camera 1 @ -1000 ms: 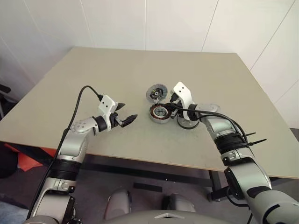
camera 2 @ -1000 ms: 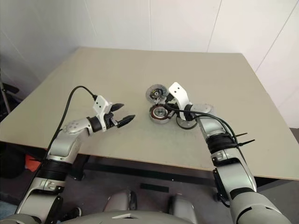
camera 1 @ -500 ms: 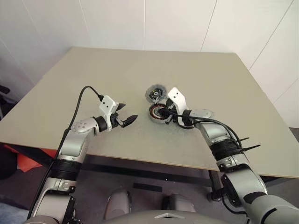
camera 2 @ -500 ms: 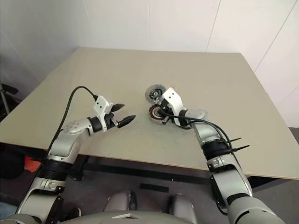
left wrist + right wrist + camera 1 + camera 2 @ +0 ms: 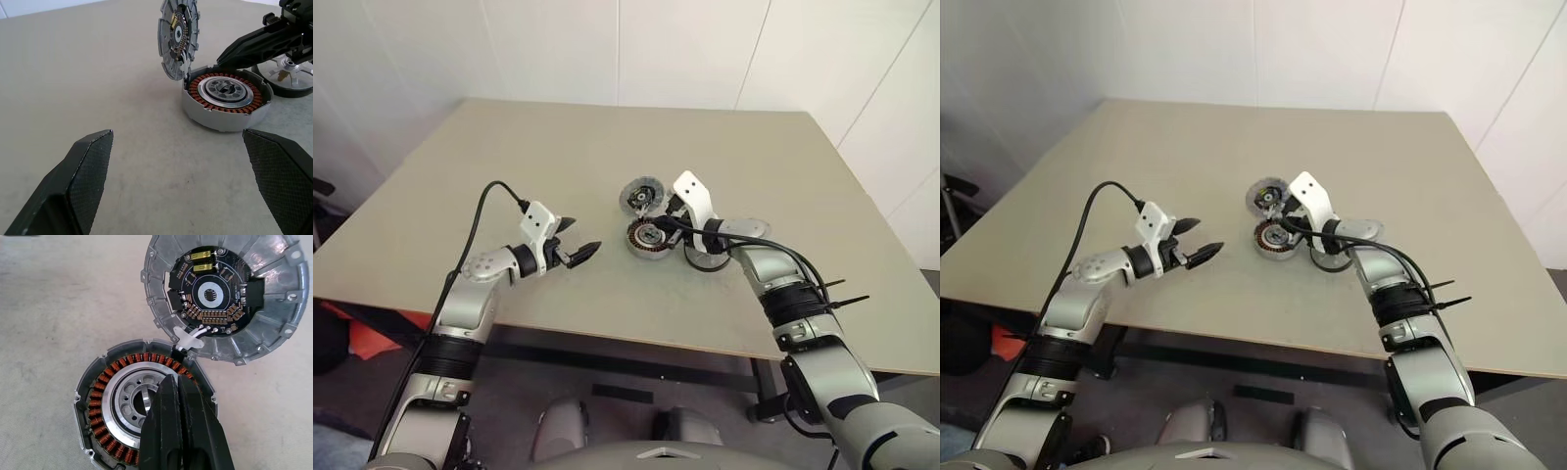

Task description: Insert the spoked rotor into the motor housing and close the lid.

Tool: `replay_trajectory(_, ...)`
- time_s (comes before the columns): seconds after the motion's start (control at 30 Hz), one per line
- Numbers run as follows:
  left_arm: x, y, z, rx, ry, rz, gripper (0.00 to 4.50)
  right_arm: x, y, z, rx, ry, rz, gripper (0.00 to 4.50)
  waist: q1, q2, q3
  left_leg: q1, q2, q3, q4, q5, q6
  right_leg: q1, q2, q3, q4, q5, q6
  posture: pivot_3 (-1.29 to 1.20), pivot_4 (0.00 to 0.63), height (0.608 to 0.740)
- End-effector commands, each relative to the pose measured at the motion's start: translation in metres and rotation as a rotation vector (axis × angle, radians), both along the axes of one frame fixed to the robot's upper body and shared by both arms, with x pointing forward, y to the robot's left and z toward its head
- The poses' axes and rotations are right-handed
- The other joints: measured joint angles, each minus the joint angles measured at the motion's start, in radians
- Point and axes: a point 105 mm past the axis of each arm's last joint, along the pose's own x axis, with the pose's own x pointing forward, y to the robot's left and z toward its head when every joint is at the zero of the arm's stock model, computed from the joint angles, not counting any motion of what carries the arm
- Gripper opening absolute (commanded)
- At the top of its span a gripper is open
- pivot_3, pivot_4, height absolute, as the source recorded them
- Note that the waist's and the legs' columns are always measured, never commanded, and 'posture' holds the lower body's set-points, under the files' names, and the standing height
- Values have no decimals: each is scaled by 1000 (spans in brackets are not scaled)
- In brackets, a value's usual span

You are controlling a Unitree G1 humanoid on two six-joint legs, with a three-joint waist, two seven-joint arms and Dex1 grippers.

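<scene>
- While the right gripper [image 5: 178, 396] swings back over the motor housing [image 5: 649, 238] mid-table, fingers pinched shut, empty; rotor's seating unresolved
- spoked rotor [image 5: 710, 257] lies beside the housing, toward the right edge
- lid [image 5: 179, 38] hinged up; left gripper [image 5: 579, 244] wide open, empty

Head views overlook the table [image 5: 509, 176]; wrist views sit close.

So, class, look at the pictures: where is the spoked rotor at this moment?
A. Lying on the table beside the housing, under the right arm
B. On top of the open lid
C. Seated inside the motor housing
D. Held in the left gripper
A: the spoked rotor lies flat on the table next to the motor housing, whose copper windings are uncovered, and the left gripper is open with nothing in it.
</scene>
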Motion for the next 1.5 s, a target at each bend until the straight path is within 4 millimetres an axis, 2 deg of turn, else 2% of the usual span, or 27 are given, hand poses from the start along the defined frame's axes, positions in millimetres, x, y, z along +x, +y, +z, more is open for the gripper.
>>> replay_trajectory(0.03,2,0,11,0,-49,-2,4500,1,7,15,24,-46,19,21,0,0,0,0,0,0,-1,0,0,-1,0,0,0,0,0,0,0,740)
replay_trajectory(0.3,2,2,12,3,-49,1,4500,-16,16,-21,5,56,48,21,1,0,0,-2,-1,0,-3,0,0,-2,0,0,-2,0,0,0,0,740)
replay_trajectory(0.47,3,4,12,3,-51,10,4500,-21,18,-25,6,71,55,21,-1,0,0,1,0,0,-3,0,-1,0,0,0,-2,0,0,0,0,740)
replay_trajectory(0.7,3,3,10,4,-48,7,4500,-9,10,-8,15,19,18,21,0,0,0,1,0,0,-3,1,-1,1,0,0,-1,0,0,0,0,740)
replay_trajectory(0.93,3,2,10,4,-45,3,4500,-3,15,17,39,-48,34,21,0,0,0,0,0,0,-3,1,-1,0,0,0,-1,0,0,0,0,740)
replay_trajectory(1.13,2,2,9,5,-42,2,4500,-2,19,23,45,-64,44,21,0,0,0,0,0,0,-3,1,-1,0,0,0,-1,0,0,0,0,740)
replay_trajectory(1.23,1,2,8,5,-41,4,4500,-2,18,12,42,-30,33,21,0,0,0,0,0,0,-3,1,-1,0,0,0,-1,0,0,0,0,740)
replay_trajectory(1.4,1,2,8,5,-41,4,4500,-3,8,-29,-1,67,-15,21,0,0,0,0,-1,0,-3,1,-1,0,0,0,-1,0,0,0,0,740)
replay_trajectory(1.47,1,1,8,5,-41,2,4500,-3,6,-31,-4,63,-16,21,0,-1,-1,2,0,0,-3,1,-1,1,0,0,-1,0,0,0,0,740)
replay_trajectory(1.5,1,0,8,3,-41,2,4500,-4,9,-23,27,52,0,21,0,-1,-1,3,0,0,-3,1,-1,2,0,0,-1,0,0,0,0,740)
